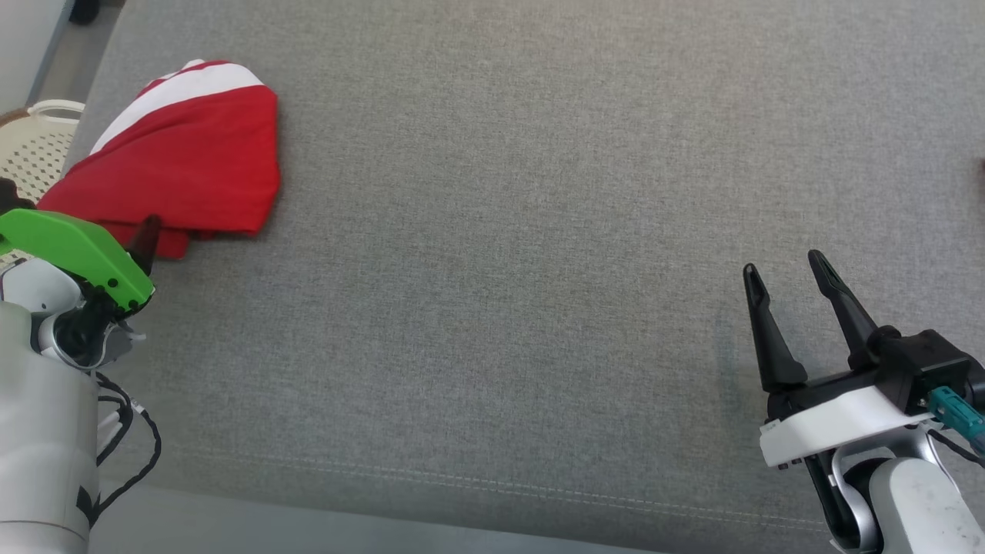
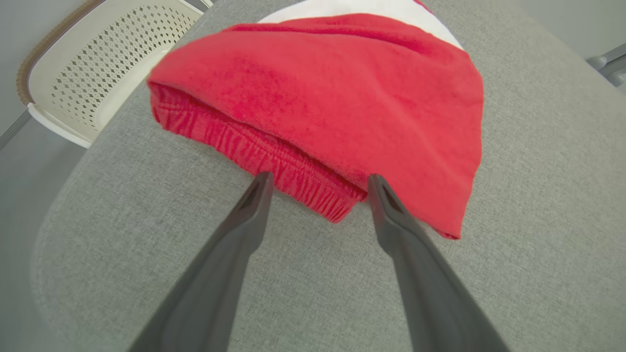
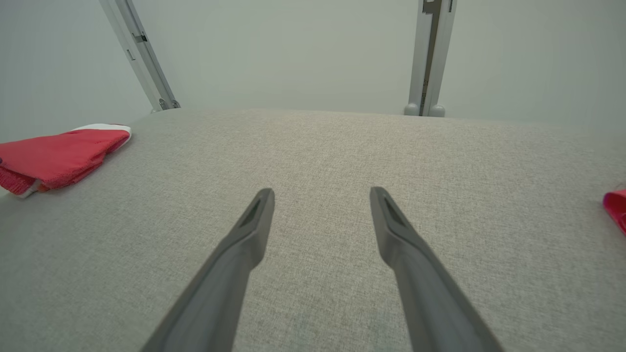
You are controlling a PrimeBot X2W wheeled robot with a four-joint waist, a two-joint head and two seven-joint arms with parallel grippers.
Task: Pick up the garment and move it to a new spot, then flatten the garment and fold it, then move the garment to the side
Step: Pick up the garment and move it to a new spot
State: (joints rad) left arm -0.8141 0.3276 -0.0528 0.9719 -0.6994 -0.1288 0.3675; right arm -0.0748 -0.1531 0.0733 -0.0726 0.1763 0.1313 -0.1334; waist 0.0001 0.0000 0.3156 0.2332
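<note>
- Basket (image 1: 38, 146) off far-L edge of cushion (image 1: 539, 308).
- Garment (image 1: 185, 154) lies loosely doubled over at L end; flatten + fold still to do.
- L gripper (image 2: 319, 180): jaws apart, empty, tips at garment hem.
- R gripper (image 1: 783, 262): jaws apart, empty, well apart from garment.
- Red item (image 3: 615, 208) at far R edge, not obstructing.

The garment (image 2: 342, 98) is red cloth with a soft, matt, slightly fuzzy nap (its gathered hem is ribbed) and a smoother white band. Under it the table (image 2: 538, 195) has a grey woven cover, matt and coarse-grained. Just beside the garment, off the table's edge, the basket (image 2: 98, 63) is cream perforated plastic, faintly glossy. The left gripper (image 2: 318, 181), near the garment's hem, has dark matt plastic jaws; its green shell (image 1: 77, 246) looks smooth.
</note>
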